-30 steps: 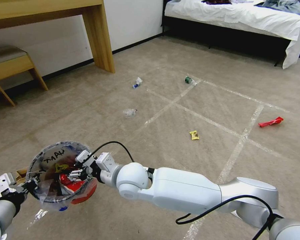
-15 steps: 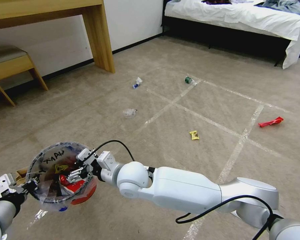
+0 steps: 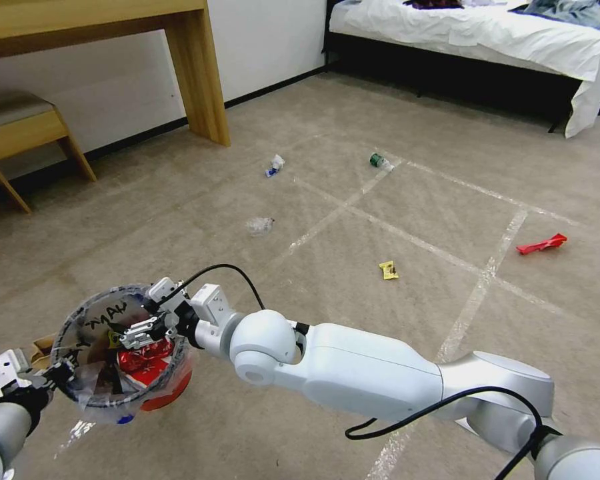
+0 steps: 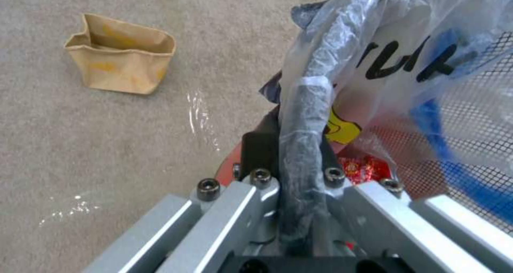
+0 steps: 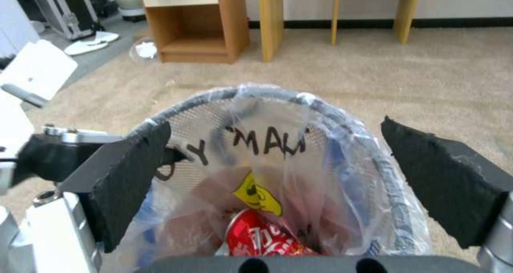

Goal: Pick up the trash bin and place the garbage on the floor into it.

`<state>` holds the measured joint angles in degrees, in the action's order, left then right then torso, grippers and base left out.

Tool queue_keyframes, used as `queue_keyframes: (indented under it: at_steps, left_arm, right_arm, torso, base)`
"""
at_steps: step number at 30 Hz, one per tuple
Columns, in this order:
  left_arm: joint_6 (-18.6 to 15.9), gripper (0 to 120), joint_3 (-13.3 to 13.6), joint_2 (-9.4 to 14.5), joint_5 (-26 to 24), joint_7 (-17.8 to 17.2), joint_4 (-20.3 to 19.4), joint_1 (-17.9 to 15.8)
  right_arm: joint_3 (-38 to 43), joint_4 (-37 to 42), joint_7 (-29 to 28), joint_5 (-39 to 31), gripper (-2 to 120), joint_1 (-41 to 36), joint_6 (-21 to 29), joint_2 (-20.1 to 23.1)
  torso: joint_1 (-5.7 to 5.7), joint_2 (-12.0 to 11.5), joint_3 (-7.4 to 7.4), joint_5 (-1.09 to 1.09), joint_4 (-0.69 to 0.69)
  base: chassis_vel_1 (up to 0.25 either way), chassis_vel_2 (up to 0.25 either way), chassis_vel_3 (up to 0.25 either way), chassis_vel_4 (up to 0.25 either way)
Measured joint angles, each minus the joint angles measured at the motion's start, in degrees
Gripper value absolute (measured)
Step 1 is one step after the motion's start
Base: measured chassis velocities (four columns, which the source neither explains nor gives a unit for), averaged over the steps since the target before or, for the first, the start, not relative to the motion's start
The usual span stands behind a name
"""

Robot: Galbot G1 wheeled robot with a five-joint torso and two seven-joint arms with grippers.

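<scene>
Holding the trash bin [image 3: 123,353] off the floor [image 3: 380,200] at the lower left of the head view, with the left gripper [image 3: 50,375] pinched shut on the bin's dark bagged rim; the left wrist view showing that rim clamped between the jaws [image 4: 299,160]. Hovering over the bin's mouth with the right gripper [image 3: 135,331], pads spread wide apart and holding nothing, as the right wrist view makes plain with the black pads [image 5: 128,176] flanking the opening. Resting inside the bin: a red crinkled wrapper or crushed can [image 5: 256,235] and a yellow scrap [image 5: 257,193] against the clear liner.

Judging the task as partly done: bin lifted, a few pieces of garbage already inside. Lying loose on the carpet: a brown paper bag [image 4: 120,54] near the bin, a clear plastic wad [image 3: 260,225] left of centre, a white-and-blue crumpled scrap [image 3: 274,165] above it, a green-labelled bottle [image 3: 380,161] at upper centre, a yellow wrapper [image 3: 389,270] at centre, and a red wrapper [image 3: 541,244] at right. Leaving at least six pieces to collect, with the paper bag looking like the closest.
</scene>
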<state>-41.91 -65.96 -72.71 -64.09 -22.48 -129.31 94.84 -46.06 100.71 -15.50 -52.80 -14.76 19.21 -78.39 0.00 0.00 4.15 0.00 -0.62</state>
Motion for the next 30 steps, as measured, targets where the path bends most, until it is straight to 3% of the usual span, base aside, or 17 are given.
queue_keyframes:
  at_steps: [8,10,14,15,16,18,19,21,25,27,30]
  left_arm:
    - [0.04,0,0.12,-0.25,0.56,0.11,0.47,-0.42]
    - [0.08,0,0.04,-0.26,0.83,0.42,0.48,-0.49]
    - [0.09,0,-0.08,-0.17,0.86,0.5,0.48,-0.48]
    - [0.1,0,-0.12,-0.15,0.99,0.53,0.52,-0.53]
    - [0.1,0,-0.12,-0.15,0.99,0.53,0.52,-0.53]
    - [0.14,0,-0.19,-0.25,1.29,0.61,0.58,-0.64]
    - [0.14,0,-0.19,-0.25,1.29,0.61,0.58,-0.64]
    - [0.17,0,-0.34,-0.38,1.68,0.64,0.54,-0.43]
    - [0.17,0,-0.36,-0.53,1.98,0.76,0.37,-0.3]
    - [0.24,0,-0.38,-0.98,2.42,0.99,0.07,-0.16]
    - [0.3,0,-0.38,-1.21,2.9,1.18,-0.22,0.15]
  right_arm:
    - [10.95,3.77,0.34,-0.19,100,-2.42,-1.14,2.78]
    - [21.19,6.4,2.31,1.63,100,-6.98,-3.53,6.93]
    - [27.39,8.45,4.14,3.96,100,-11.03,-7.14,11.69]
    - [31.88,10.14,5.15,5.66,100,-13.74,-10.09,15.3]
    - [31.88,10.14,5.15,5.66,100,-13.74,-10.09,15.3]
    - [40.33,13.3,6.51,7.23,100,-19.28,-13.49,19.71]
    - [40.33,13.3,6.51,7.23,100,-19.28,-13.49,19.71]
    - [48.65,15.5,7.01,9.53,100,-24.64,-15.87,21.67]
    - [54.02,15.97,7.02,12.0,100,-28.26,-17.55,21.99]
    - [63.39,16.48,7.01,17.67,100,-35.36,-21.63,21.66]
    - [68.52,17.16,6.73,20.91,100,-39.77,-23.12,20.92]
  torso:
    - [0.0,0.0,0.0,0.0,0.0]
    - [0.0,0.0,0.0,0.01,0.0]
    - [0.0,0.0,0.0,0.03,-0.01]
    - [0.0,0.0,0.0,0.03,-0.02]
    - [0.0,0.0,0.0,0.03,-0.02]
    - [0.0,0.01,0.0,0.04,-0.01]
    - [0.0,0.01,0.0,0.04,-0.01]
    - [0.0,0.02,-0.01,0.02,0.0]
    - [0.0,0.02,-0.01,0.04,0.02]
    - [0.0,0.02,-0.01,0.03,-0.02]
    - [0.0,0.02,-0.01,0.02,0.0]
  base:
    - [0.0,0.0,0.0,0.0]
    - [0.0,0.0,0.0,0.0]
    - [0.0,0.0,0.0,0.0]
    - [0.0,0.0,0.0,0.0]
    - [0.0,0.0,0.0,0.0]
    - [0.0,0.0,0.0,0.0]
    - [0.0,0.0,0.0,0.0]
    - [0.0,0.0,0.0,0.0]
    - [0.0,0.0,0.0,0.0]
    - [0.0,0.0,0.0,0.0]
    - [0.0,0.0,0.0,0.0]
